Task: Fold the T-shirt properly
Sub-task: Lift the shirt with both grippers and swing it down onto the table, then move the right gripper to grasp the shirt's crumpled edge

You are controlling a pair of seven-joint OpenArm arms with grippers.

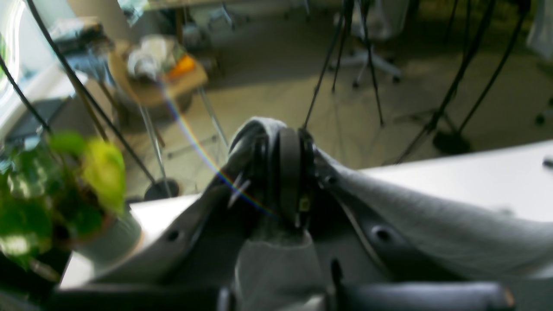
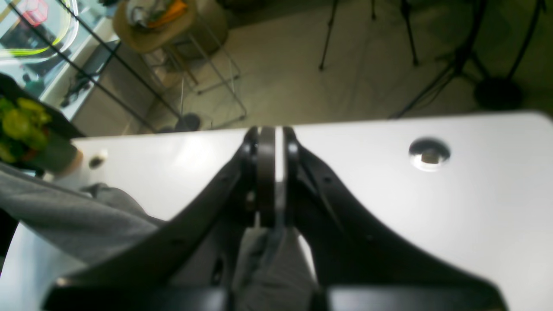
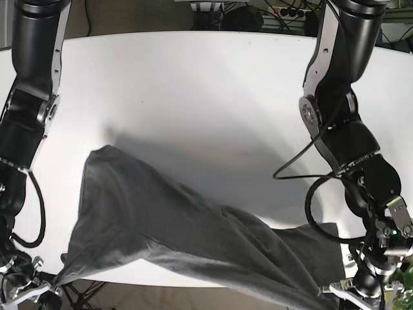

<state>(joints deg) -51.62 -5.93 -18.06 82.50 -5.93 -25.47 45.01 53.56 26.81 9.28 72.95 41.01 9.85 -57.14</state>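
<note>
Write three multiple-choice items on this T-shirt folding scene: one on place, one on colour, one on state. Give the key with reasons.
1. Where does the T-shirt lie on the table?
A. near half, towards the hands
B. far edge
C. wholly off it

2. What colour is the shirt?
A. red
B. grey
C. white

3. How is the left hand?
A. wide open
B. shut on cloth
C. holding a plant pot

Key: 1 A, the base view shows the cloth spread across the near half, its near edge held up by both hands. 2 B, grey in all views. 3 B, the left wrist view shows the fingers closed with fabric pinched between them; the right hand grips likewise.
</note>
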